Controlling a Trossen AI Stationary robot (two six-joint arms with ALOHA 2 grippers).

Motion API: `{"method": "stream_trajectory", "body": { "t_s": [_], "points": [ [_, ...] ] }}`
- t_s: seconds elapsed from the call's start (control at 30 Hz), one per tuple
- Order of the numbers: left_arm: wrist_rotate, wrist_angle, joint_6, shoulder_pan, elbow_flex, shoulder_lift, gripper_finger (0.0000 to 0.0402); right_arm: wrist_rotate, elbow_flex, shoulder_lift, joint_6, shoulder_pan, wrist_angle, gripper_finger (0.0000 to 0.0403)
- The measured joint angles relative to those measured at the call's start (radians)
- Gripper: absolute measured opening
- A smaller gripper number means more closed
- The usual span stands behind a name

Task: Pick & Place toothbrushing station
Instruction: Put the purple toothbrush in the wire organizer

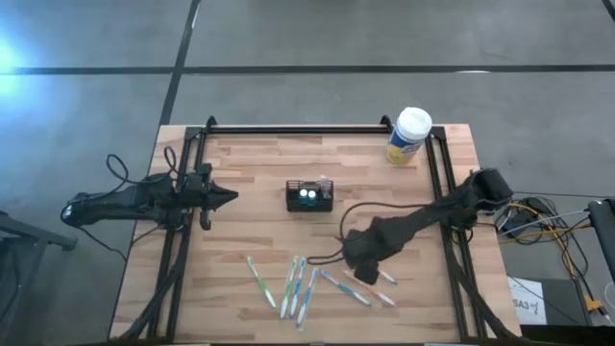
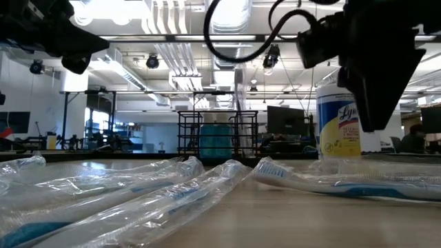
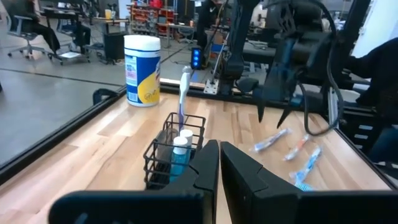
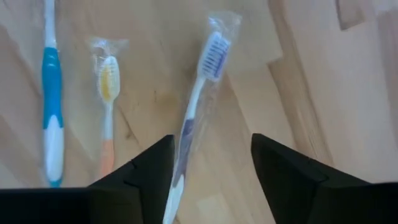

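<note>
One caddy (image 1: 309, 196), seven wrapped toothbrushes (image 1: 299, 285)

The caddy (image 1: 309, 196) is a small black wire-mesh box standing upright on the wooden table near its middle, toward the far side. Inside it stands a bottle (image 3: 180, 157) of blue liquid with a white cap, and a toothbrush (image 3: 184, 96) rises upright above its rim. There may be a second bottle beside the first.
</note>
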Motion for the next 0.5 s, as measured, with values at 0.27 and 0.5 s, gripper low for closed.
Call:
{"method": "stream_trajectory", "body": {
  "t_s": [0.27, 0.5],
  "points": [
    [0.001, 0.006, -0.002, 0.0, 0.0, 0.0, 0.0023, -0.009, -0.063, 0.022, -0.02, -0.023, 0.074, 0.0219],
    [0.002, 0.011, -0.02, 0.0, 0.0, 0.0, 0.0023, -0.064, -0.173, 0.014, 0.051, -0.022, 0.185, 0.0219]
  ]
}}
